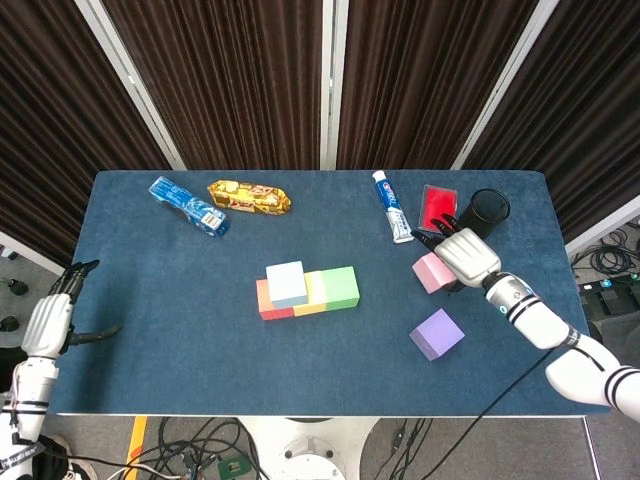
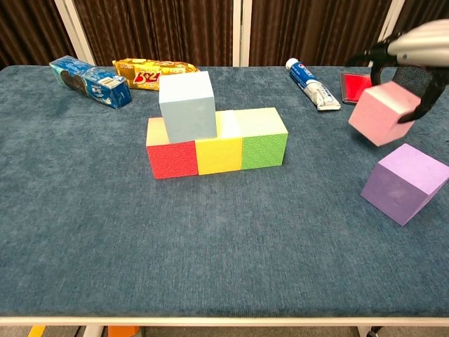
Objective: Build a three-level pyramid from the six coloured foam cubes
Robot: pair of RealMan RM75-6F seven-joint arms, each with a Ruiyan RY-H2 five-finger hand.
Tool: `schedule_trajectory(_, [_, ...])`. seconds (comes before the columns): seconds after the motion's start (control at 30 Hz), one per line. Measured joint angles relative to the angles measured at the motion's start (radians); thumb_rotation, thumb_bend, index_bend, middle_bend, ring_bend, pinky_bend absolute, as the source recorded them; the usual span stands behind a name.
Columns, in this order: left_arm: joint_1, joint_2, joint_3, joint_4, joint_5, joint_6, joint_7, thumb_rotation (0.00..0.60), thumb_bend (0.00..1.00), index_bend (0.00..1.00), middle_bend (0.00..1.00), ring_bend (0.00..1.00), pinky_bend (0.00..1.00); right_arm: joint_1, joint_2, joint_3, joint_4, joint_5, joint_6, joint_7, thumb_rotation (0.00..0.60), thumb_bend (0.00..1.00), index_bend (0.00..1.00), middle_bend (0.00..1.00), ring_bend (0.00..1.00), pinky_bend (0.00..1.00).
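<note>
My right hand (image 2: 414, 49) grasps pink foam cube (image 2: 382, 114), lifted at right | left hand (image 1: 48, 325) released | risk: loose hold, cube slips before pale blue foam cube (image 2: 186, 105).
</note>
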Motion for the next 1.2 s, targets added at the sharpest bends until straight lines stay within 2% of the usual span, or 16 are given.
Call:
schedule_trajectory(0.13, [0.003,-0.002,0.002,0.009,0.012,0.012,-0.022,0.600,0.07,0.09,0.11,0.01,0.14,0.010,0.090,0.041,-0.155,0.056,-0.012,-0.034,0.600,0.17,0.00,0.57,0.07,0.00])
schedule_trajectory(0.23, [0.006,-0.001,0.005,0.014,0.023,0.022,-0.041,0.600,0.07,0.09,0.11,0.01,0.14,0.030,0.160,0.084,-0.297,0.141,-0.039,-0.086,0.600,0.16,0.00,0.59,0.07,0.00])
schedule_trajectory(0.4, [0.015,0.003,0.011,0.024,0.039,0.045,-0.077,0.600,0.07,0.09,0.11,0.01,0.14,0.098,0.238,0.137,-0.459,0.368,-0.107,-0.231,0.600,0.16,0.00,0.59,0.07,0.00])
schedule_trajectory(0.57, [0.026,0.002,0.017,0.046,0.058,0.074,-0.115,0.600,0.07,0.09,0.11,0.01,0.14,0.221,0.254,0.144,-0.551,0.648,-0.130,-0.443,0.600,0.15,0.00,0.59,0.07,0.00])
schedule_trajectory(0.73, [0.040,0.004,0.026,0.062,0.074,0.102,-0.145,0.600,0.07,0.09,0.11,0.01,0.14,0.367,0.218,0.121,-0.611,0.938,-0.089,-0.635,0.600,0.15,0.00,0.58,0.07,0.00])
schedule_trajectory(0.9, [0.046,0.014,0.025,0.077,0.073,0.109,-0.177,0.600,0.07,0.09,0.11,0.01,0.14,0.536,0.115,0.092,-0.641,1.222,-0.001,-0.809,0.600,0.14,0.00,0.58,0.07,0.00])
schedule_trajectory(1.0, [0.052,0.014,0.027,0.089,0.073,0.115,-0.195,0.600,0.07,0.09,0.11,0.01,0.14,0.621,0.025,0.082,-0.639,1.330,0.064,-0.884,0.600,0.14,0.00,0.58,0.07,0.00])
schedule_trajectory(1.2, [0.061,0.012,0.030,0.110,0.078,0.131,-0.224,0.600,0.07,0.09,0.11,0.01,0.14,0.698,-0.099,0.077,-0.604,1.432,0.166,-0.979,0.600,0.14,0.00,0.58,0.07,0.00])
